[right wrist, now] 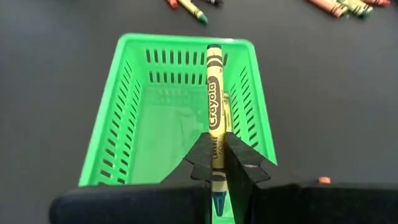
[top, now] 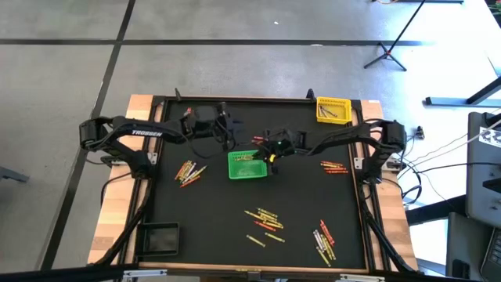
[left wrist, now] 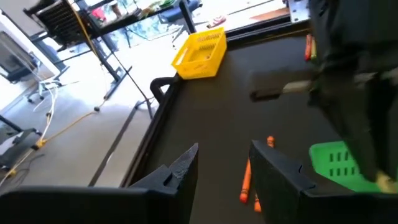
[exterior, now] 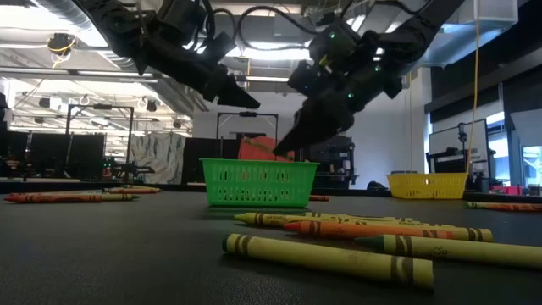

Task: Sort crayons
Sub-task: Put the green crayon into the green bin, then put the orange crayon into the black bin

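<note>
My right gripper (right wrist: 215,163) is shut on a yellow-wrapped crayon (right wrist: 214,99) above the green mesh basket (right wrist: 177,112), just over its rim in the low view (exterior: 288,146). My left gripper (left wrist: 227,168) hangs open with nothing between its fingers, raised beyond the basket's far left corner (top: 223,131). Loose crayons lie flat on the black table in groups: left of the basket (top: 188,171), right of it (top: 334,166) and toward the near edge (top: 264,219), (top: 323,241). My right gripper pinches the crayon's wrapped shaft (right wrist: 216,146) between its two fingers, toward the crayon's tip. The fingers slant down from the table's right side and lie along the crayon. The crayon sticks out forward past the fingertips, lifted clear over the inside of the green basket.
A yellow basket (top: 332,110) stands at the far right corner and a black basket (top: 160,237) at the near left corner. The wooden table frame (top: 117,204) borders the black mat. Several crayons lie close to the low camera (exterior: 339,250).
</note>
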{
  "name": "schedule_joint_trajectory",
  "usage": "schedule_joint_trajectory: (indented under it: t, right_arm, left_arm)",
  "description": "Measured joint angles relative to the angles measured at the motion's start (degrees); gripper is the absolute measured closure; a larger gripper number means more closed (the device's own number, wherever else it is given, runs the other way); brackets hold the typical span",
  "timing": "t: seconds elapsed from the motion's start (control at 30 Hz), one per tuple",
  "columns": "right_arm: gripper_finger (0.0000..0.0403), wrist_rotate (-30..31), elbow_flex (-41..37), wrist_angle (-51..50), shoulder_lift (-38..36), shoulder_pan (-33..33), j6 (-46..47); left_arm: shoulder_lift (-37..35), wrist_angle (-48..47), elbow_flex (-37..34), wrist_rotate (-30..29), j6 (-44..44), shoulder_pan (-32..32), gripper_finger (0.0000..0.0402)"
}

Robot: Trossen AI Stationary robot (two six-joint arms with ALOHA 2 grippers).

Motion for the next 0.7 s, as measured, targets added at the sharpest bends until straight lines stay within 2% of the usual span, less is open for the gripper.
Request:
schedule_joint_trajectory:
  t: [0.1,0.23,0.4,0.53,0.7]
  right_arm:
    - [0.0364,0.12,0.00,1.44,1.24,0.02,-0.46]
    - [0.0313,0.67,0.65,-0.89,0.32,0.02,-1.98]
    - [0.0264,7.84,3.19,-10.70,-4.74,0.02,-3.87]
    - [0.0253,9.79,1.34,-14.29,-8.96,-0.95,-4.24]
    - [0.0252,9.79,-4.39,-11.21,-12.70,-6.73,-4.27]
  left_arm:
    - [0.00,0.40,0.00,0.02,0.36,-0.73,0.0274]
    - [0.00,0.41,0.00,-0.03,0.36,-0.80,0.0274]
    - [0.00,-0.14,0.00,-1.10,0.30,-0.78,0.0274]
    - [0.00,-0.39,0.00,-1.13,0.29,-0.78,0.0274]
    - [0.00,-0.52,0.00,-1.14,0.30,-0.78,0.0274]
